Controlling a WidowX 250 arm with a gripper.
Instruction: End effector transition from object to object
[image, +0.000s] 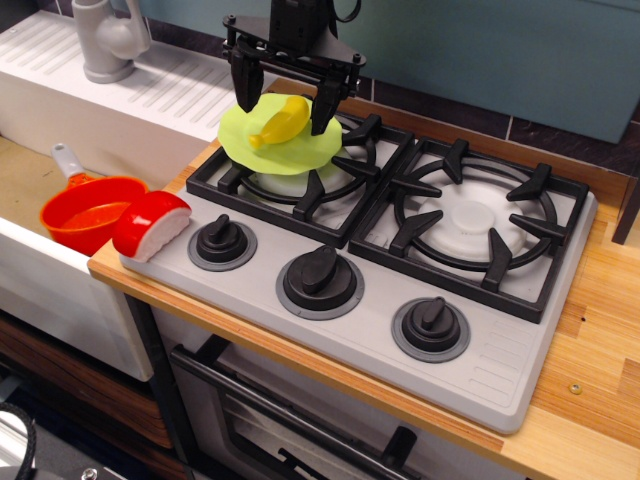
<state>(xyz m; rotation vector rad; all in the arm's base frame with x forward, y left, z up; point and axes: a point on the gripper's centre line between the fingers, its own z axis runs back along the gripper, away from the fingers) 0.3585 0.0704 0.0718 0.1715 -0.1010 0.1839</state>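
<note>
A yellow banana-shaped toy (281, 122) lies on a lime-green plate (285, 150) that rests on the left burner grate of the toy stove (520, 370). My black gripper (284, 103) hangs over the plate with its two fingers spread, one on each side of the banana. The fingers are open and do not clamp the banana. A red and white toy piece (151, 224) sits at the stove's front left corner.
An orange pot (91, 211) sits in the sink at the left. A grey faucet (106, 38) stands at the back left. Three black knobs (322, 277) line the stove front. The right burner grate (470, 218) holds nothing. A wooden counter (600, 350) lies to the right.
</note>
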